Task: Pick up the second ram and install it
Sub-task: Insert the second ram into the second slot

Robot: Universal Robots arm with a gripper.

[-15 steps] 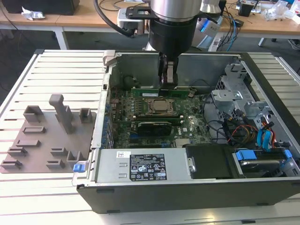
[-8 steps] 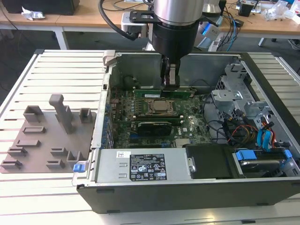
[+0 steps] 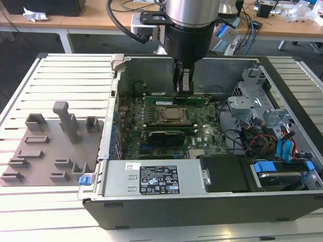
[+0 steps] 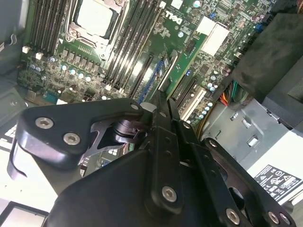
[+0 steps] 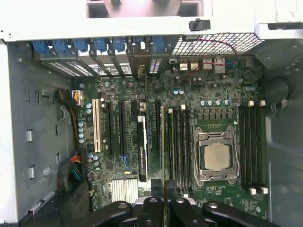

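Item: ram [image 3: 166,99]. A long, narrow green stick, lying level inside the open case [image 3: 202,214]. In the exterior view it sits at 12 o'clock of the CPU socket [image 3: 171,115], just beside it. In the first wrist view it appears edge-on as a thin line [image 5: 163,151] over the memory slots next to the socket [image 5: 217,157]. It is not seated in a slot.

Item: hand [image 3: 184,91]. It hangs from the arm straight down into the case and is clenched on the ram at the stick's middle. In the first wrist view the black fingers [image 5: 182,205] press the stick from both sides.

Item: black card [image 3: 164,136]. It stands at 6 o'clock of the socket in the exterior view.

Item: power supply [image 3: 156,179]. A grey box with a label, at 6 o'clock inside the case.

Item: grey holder plate [image 3: 30,151]. It carries upright blocks and lies on the slatted tabletop [image 3: 65,75] at 9 o'clock of the case, well apart from the hand.
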